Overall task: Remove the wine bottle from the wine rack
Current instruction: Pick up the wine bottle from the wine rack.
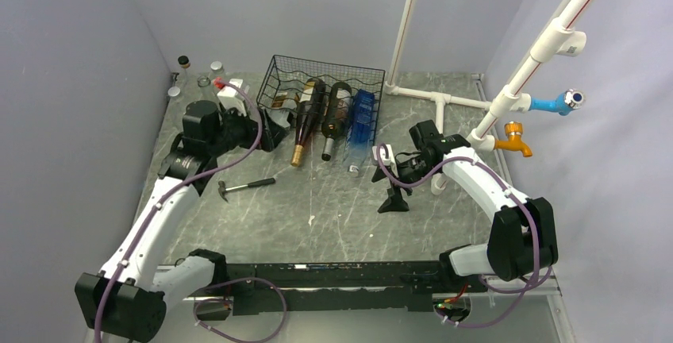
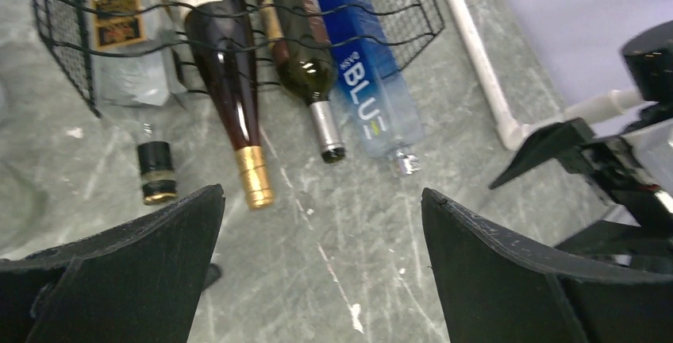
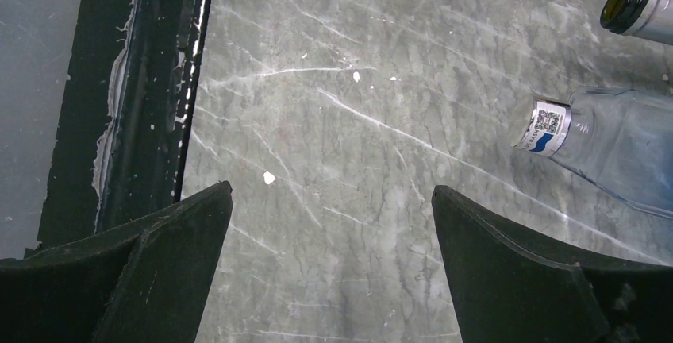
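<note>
Top external: wine bottle (image 1: 307,114) on rack (image 1: 325,63)

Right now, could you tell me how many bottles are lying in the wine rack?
4 in the wine rack, left to right: a clear bottle with black cap, a dark bottle with gold foil, a green bottle with silver cap, a blue bottle. No more seem hidden.

Bottles (image 1: 308,113) lie in the wine rack (image 1: 329,63), hammer (image 1: 246,186) before it
</note>
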